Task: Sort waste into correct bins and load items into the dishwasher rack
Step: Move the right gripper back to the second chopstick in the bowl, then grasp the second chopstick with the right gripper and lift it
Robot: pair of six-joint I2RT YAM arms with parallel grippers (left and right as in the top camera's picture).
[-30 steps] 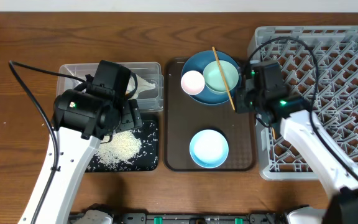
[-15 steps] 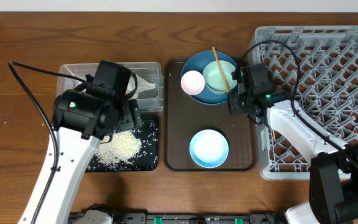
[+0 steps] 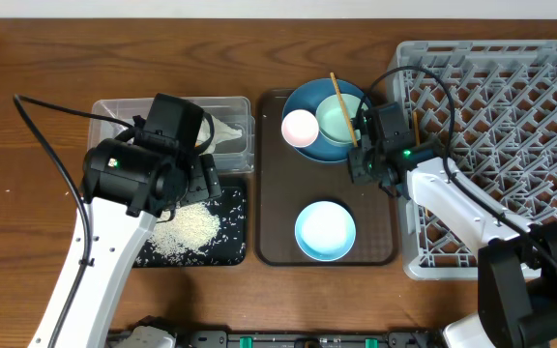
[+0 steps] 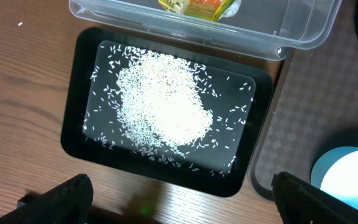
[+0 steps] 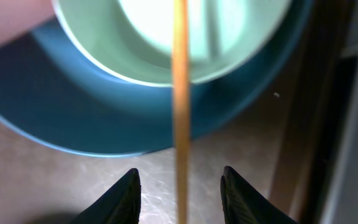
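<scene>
A thin wooden chopstick (image 3: 348, 122) lies across the mint green bowl (image 3: 340, 114) and the large dark blue bowl (image 3: 309, 148). Its near end hangs over the brown tray. My right gripper (image 5: 180, 190) is open, with the chopstick (image 5: 180, 93) running between its fingers and touching neither. A pale pink cup (image 3: 300, 127) sits in the dark blue bowl, and a light blue bowl (image 3: 325, 230) stands nearer on the tray. My left gripper (image 4: 182, 208) is wide open above the table, just in front of the black tray (image 4: 73, 124) of rice (image 4: 166, 106). The clear tub (image 4: 303, 31) holds the wrapper (image 4: 197, 6) and a tissue (image 3: 225, 129).
The bowls stand on the brown serving tray (image 3: 278, 193) in the middle. The grey dishwasher rack (image 3: 511, 116) fills the right side, close beside my right arm. A thin orange stick (image 3: 415, 124) shows among the rack's pegs.
My right gripper has moved left from the rack's edge to the chopstick's near end, and its jaws have opened a little. The left arm has not moved.
</scene>
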